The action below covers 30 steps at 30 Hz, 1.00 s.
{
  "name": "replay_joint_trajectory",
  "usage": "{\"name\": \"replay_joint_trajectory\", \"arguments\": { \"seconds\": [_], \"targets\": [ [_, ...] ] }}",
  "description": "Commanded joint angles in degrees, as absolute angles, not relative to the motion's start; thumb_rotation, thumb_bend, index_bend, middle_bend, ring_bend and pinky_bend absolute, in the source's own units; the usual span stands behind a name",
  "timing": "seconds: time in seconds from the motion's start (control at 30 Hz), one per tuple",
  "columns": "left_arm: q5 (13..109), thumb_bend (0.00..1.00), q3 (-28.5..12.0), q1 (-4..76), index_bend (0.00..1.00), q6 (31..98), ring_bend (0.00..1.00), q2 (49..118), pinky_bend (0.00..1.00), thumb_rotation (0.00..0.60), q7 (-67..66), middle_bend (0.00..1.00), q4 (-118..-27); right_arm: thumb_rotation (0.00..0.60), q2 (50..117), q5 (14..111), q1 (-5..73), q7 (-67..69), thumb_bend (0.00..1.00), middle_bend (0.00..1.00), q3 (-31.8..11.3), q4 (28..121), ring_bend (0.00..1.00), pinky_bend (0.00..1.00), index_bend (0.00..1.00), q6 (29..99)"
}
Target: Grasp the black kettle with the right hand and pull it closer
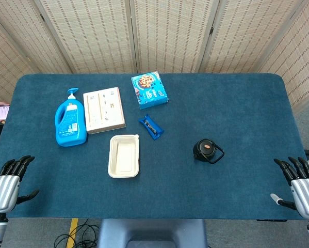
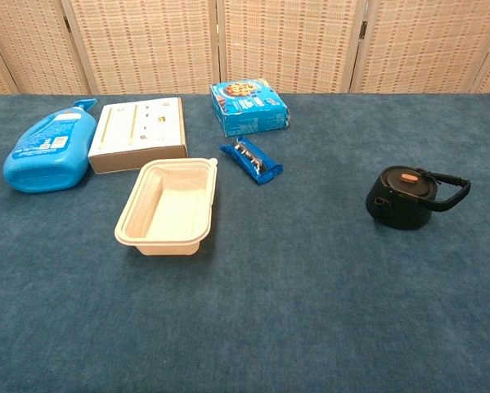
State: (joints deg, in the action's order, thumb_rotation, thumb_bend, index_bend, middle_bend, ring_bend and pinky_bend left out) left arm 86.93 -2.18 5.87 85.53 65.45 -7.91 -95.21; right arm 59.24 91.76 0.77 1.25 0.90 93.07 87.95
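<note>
Head view shows both robot hands at the near edge of the blue cloth-covered table (image 1: 237, 103), apart from every object. The right hand (image 1: 301, 186), metallic with black fingers, sits at about four o'clock from the table's centre, fingers spread and extended, holding and touching nothing; it looks parked at rest, so the reach is not yet begun. The left hand (image 1: 7, 183) mirrors it at about eight o'clock, fingers likewise released and empty.

Next out, the small black kettle with an orange spot on its lid (image 2: 402, 196) stands upright at roughly three o'clock from centre, well apart from the right hand and alone on that side. Its loop handle points right, toward the right arm's side, which should suit a grasp from there.

Left of centre lies the cream plastic tray (image 2: 169, 209), open side up. Beyond it, at about eleven o'clock, come the blue wrapped snack bar (image 2: 251, 160), the white flat box (image 2: 139, 133) and the blue detergent bottle lying on its side (image 2: 47, 153). Farthest, near twelve o'clock, sits the blue printed carton (image 2: 249, 106).
</note>
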Motion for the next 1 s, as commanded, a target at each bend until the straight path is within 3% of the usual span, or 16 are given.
{"name": "replay_joint_trajectory", "arguments": {
  "seconds": [0.03, 0.4, 0.53, 0.73, 0.83, 1.0],
  "targets": [
    [86.6, 0.11, -2.3, 6.0, 0.15, 85.3, 0.22, 65.5, 0.17, 0.6, -8.1, 0.17, -95.2, 0.6, 59.3, 91.7, 1.1, 1.1, 0.0, 0.2, 0.7, 93.2, 0.1, 0.06, 0.13, 87.5],
    [85.8, 0.11, -2.5, 6.0, 0.15, 85.0, 0.22, 65.0, 0.17, 0.6, -8.2, 0.17, -95.9, 0.6, 59.2, 93.1, 4.5, -1.1, 0.0, 0.2, 0.1, 94.1, 0.1, 0.06, 0.14, 83.3],
    [85.7, 0.11, -2.5, 6.1, 0.15, 84.7, 0.22, 64.8, 0.17, 0.6, -8.6, 0.17, -96.4, 0.6, 59.1, 94.0, 8.8, -3.3, 0.0, 0.2, -0.5, 95.9, 0.1, 0.06, 0.22, 77.3],
    [85.1, 0.11, -2.5, 5.9, 0.15, 84.7, 0.22, 64.4, 0.17, 0.6, -8.6, 0.17, -96.7, 0.6, 60.9, 93.9, 14.1, -5.3, 0.0, 0.34, -1.9, 96.5, 0.25, 0.06, 0.26, 71.0],
    [84.8, 0.11, -2.5, 5.9, 0.15, 84.5, 0.22, 64.4, 0.17, 0.6, -8.7, 0.17, -96.6, 0.6, 62.3, 93.0, 16.8, -5.9, 0.0, 0.35, -2.9, 95.6, 0.25, 0.06, 0.32, 67.7],
    [84.3, 0.11, -2.5, 6.1, 0.15, 83.8, 0.22, 64.5, 0.17, 0.6, -9.1, 0.17, -96.6, 0.6, 64.9, 90.8, 20.8, -6.9, 0.0, 0.35, -4.2, 93.7, 0.26, 0.06, 0.33, 62.7]
  ]
}}
